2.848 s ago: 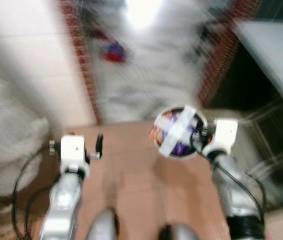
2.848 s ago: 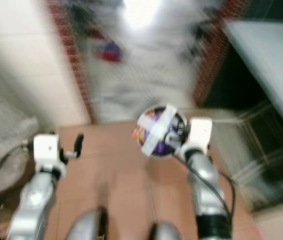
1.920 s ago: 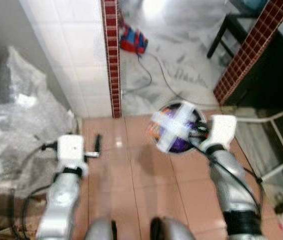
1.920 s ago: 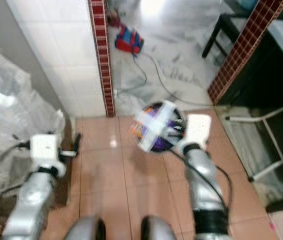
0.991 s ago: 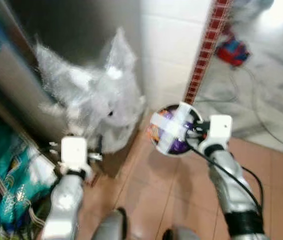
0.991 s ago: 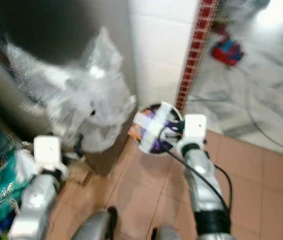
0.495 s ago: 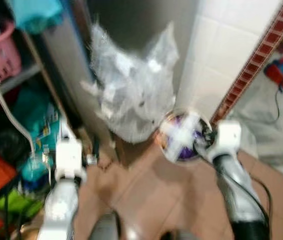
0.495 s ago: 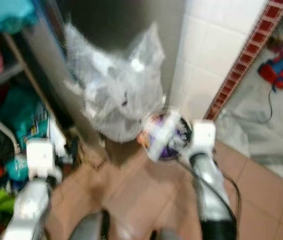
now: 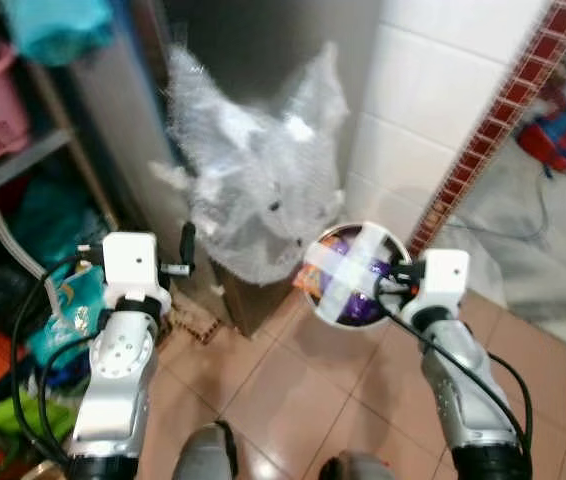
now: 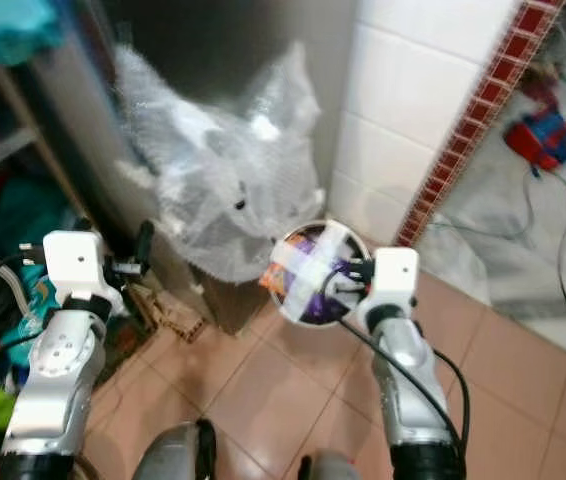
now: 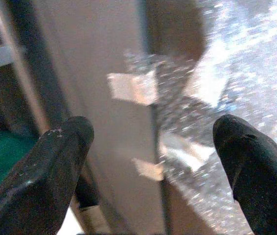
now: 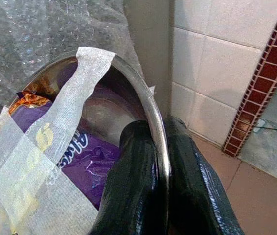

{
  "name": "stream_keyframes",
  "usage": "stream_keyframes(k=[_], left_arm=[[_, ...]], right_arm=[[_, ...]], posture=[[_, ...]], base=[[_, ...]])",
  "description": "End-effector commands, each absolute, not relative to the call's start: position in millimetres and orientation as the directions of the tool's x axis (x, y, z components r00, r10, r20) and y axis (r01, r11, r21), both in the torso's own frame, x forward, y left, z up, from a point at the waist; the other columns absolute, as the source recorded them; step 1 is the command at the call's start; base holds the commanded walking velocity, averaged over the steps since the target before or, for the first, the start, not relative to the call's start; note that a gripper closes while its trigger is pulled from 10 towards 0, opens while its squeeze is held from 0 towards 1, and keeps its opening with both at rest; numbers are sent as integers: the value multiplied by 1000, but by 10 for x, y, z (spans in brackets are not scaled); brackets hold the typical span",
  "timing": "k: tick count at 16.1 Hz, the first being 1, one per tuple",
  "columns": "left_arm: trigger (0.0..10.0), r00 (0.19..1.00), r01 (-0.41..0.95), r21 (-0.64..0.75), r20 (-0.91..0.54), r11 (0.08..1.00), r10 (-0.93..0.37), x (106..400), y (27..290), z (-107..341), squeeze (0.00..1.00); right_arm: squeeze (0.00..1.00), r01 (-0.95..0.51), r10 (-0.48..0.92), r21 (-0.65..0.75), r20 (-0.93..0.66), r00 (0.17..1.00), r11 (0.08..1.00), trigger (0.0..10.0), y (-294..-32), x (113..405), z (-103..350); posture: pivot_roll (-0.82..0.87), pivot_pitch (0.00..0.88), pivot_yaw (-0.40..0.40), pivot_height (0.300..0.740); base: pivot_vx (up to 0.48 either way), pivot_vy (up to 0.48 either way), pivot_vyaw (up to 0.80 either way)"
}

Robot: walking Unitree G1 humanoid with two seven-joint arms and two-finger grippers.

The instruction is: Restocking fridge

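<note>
The bowl (image 9: 356, 274) is held just left of the right gripper (image 12: 159, 147), its rim pinched between the fingers, with packets (image 12: 75, 152) lying inside under crossed tape (image 9: 348, 270). Bubble wrap (image 9: 253, 190) is seen beyond both grippers. Shelves (image 9: 23, 150), apparently cluttered, are set left of the left gripper (image 9: 188, 245).

Both silver arms are held forward from the lower edge of the head views, elbows bent. The left gripper (image 9: 187, 248) is carried at about 9 o'clock, its two black fingers (image 11: 55, 166) spread wide apart with nothing between them. The right gripper (image 9: 399, 279) is carried at about 3 o'clock, wrist turned inward toward 9 o'clock; its fingers (image 12: 133, 186) are pressed together on a thin metal rim (image 12: 153, 122), one finger on each side of it
</note>
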State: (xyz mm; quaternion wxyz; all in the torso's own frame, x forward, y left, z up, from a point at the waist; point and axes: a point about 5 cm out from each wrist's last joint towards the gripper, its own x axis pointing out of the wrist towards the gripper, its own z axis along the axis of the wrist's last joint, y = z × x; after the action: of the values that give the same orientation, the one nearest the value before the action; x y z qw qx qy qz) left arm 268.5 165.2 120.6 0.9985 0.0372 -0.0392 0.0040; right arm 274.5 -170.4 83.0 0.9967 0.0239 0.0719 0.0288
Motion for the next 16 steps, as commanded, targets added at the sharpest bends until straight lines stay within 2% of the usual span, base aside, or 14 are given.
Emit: stream_keyframes(k=[1, 11, 13, 16], left_arm=[[10000, 997, -4, 75, 76, 997, -2, 2684, 1673, 1204, 0], [10000, 995, -7, 37, 97, 999, 4, 2725, 1624, 1219, 0], [10000, 997, -3, 40, 80, 999, 0, 2630, 1615, 1179, 0], [10000, 1000, 13, 45, 3, 999, -14, 2336, 1635, 1012, 0]], right_arm=[[0, -40, 45, 52, -104, 994, 998, 10000, -1723, 2739, 909], [0, -29, 40, 97, -120, 992, 995, 10000, -1721, 2749, 904], [0, -34, 44, 88, -116, 992, 996, 10000, -1732, 2730, 916], [0, -29, 38, 68, -131, 991, 997, 10000, -1807, 2622, 883]], posture=[[28, 128, 3, 740], [28, 115, -9, 740], [25, 113, -10, 740], [29, 117, -10, 740]], base=[[0, 0, -481], [0, 0, 0], [0, 0, 0], [0, 0, 0]])
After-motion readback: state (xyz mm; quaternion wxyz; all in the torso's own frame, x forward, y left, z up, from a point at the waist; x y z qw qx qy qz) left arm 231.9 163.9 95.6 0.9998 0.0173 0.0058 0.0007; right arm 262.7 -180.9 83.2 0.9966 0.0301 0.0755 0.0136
